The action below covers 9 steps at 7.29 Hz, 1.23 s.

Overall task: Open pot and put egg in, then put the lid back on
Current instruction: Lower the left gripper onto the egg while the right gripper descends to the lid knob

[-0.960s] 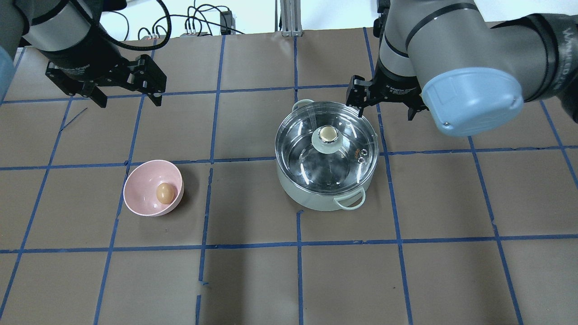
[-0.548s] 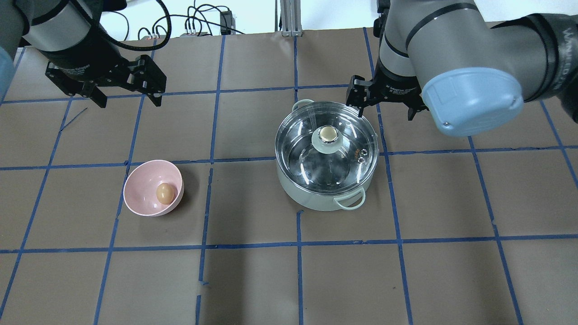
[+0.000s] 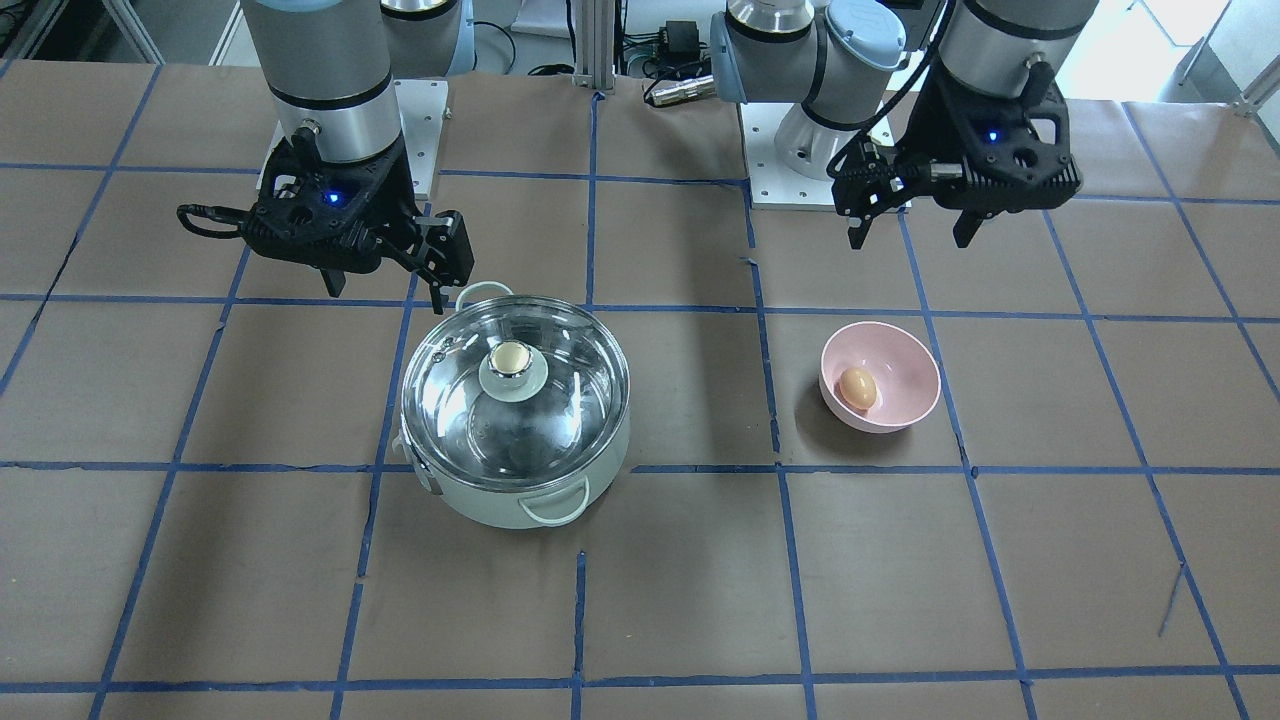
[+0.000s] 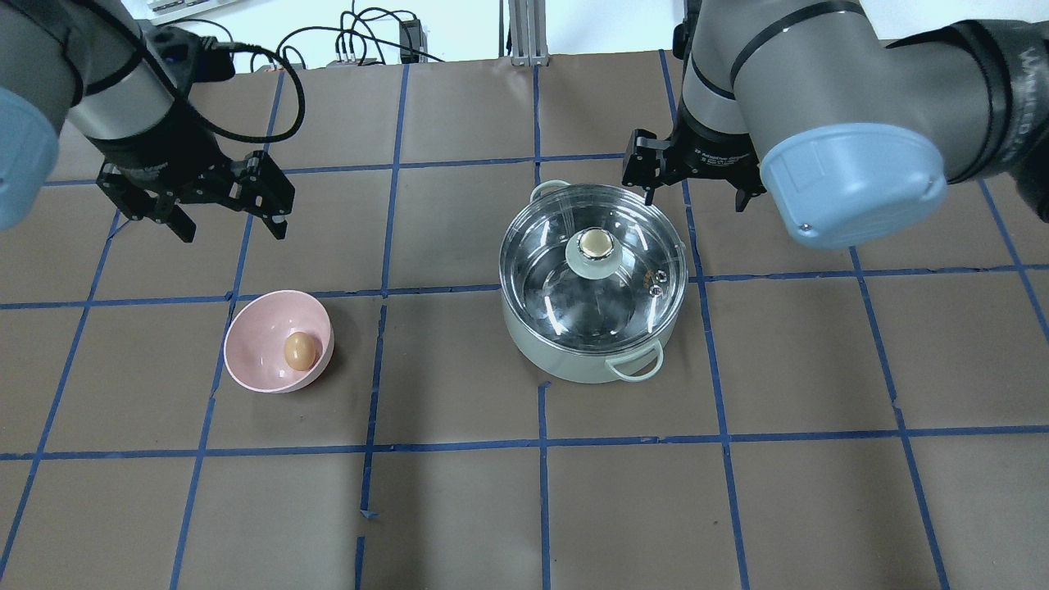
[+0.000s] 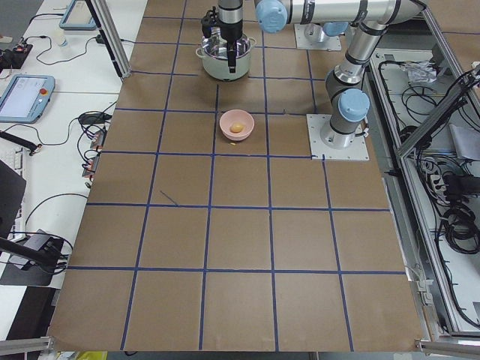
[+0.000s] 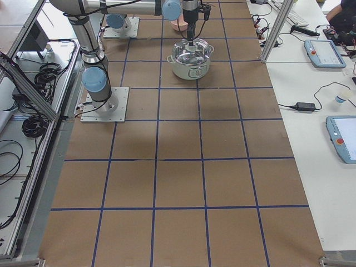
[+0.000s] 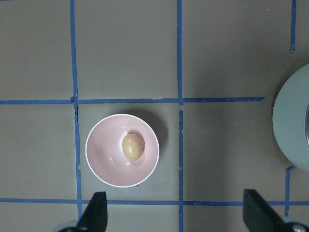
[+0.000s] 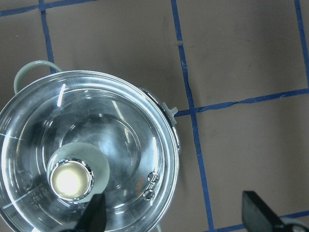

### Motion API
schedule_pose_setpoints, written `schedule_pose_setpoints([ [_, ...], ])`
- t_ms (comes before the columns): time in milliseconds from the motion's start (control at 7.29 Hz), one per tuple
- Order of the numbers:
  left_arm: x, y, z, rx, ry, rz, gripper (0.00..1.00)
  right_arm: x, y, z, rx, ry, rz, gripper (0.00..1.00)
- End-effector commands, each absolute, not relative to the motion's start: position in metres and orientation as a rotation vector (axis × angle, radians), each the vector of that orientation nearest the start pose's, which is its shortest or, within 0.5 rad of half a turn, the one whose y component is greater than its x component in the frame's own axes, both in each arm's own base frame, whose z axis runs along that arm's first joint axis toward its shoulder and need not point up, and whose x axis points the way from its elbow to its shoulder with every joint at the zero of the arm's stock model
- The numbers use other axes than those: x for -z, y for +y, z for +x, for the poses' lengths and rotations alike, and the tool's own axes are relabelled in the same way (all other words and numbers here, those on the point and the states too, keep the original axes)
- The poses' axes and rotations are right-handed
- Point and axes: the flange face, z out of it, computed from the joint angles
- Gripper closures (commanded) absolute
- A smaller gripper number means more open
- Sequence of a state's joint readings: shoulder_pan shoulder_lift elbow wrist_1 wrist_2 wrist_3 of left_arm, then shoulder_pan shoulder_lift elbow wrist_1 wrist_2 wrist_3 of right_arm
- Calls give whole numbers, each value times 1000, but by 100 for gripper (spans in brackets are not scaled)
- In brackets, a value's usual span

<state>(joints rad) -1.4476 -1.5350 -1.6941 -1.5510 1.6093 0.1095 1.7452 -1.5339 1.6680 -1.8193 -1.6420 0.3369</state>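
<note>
With no step yet done, the lid (image 4: 596, 244) sat on the pot (image 4: 574, 365) and the egg (image 4: 300, 350) lay in the pink bowl (image 4: 256, 340), as the left gripper (image 4: 231, 229) and right gripper (image 4: 695, 201) hung empty, jaws spread.

Lid (image 8: 113, 137) on pot (image 8: 167, 105), fingers (image 8: 94, 216) apart

I count one pot (image 4: 574, 366), pale mint green. One clear glass lid (image 4: 549, 283) sits on the pot, with one beige-gold knob (image 4: 596, 242) at its middle. One pink bowl (image 4: 256, 340) stands well to the pot's left in the overhead view, and one tan egg (image 4: 299, 350) lies inside it. I see two grippers: the right gripper (image 4: 695, 201) just behind the pot, and the left gripper (image 4: 231, 229) far to the pot's left. One table (image 4: 803, 508) holds everything.
</note>
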Motion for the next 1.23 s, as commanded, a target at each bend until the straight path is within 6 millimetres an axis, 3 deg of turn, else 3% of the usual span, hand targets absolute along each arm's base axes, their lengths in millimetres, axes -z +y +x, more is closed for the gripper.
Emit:
schedule_pose_setpoints([
  [0, -373, -483, -16, -176, 3131, 57, 0, -445, -487, 219, 203, 3142, 378, 0],
  [137, -336, -491, -10, -183, 3133, 65, 0, -440, -489, 232, 208, 3114, 335, 0],
  [274, -307, -498, -10, -196, 3137, 68, 0, -433, -494, 262, 263, 3036, 275, 0],
  [411, -284, -499, -16, -191, 3199, 68, 0, -415, -494, 294, 265, 3012, 247, 0],
  [548, -265, -493, -18, -184, 3205, 70, 0, -405, -493, 308, 259, 3010, 245, 0],
  [823, -234, -480, -20, -135, 3190, 74, 0, -376, -483, 304, 180, 3051, 222, 0],
  [1097, -216, -486, -18, -137, 3184, 76, 0, -369, -485, 296, 183, 3075, 72, 0],
])
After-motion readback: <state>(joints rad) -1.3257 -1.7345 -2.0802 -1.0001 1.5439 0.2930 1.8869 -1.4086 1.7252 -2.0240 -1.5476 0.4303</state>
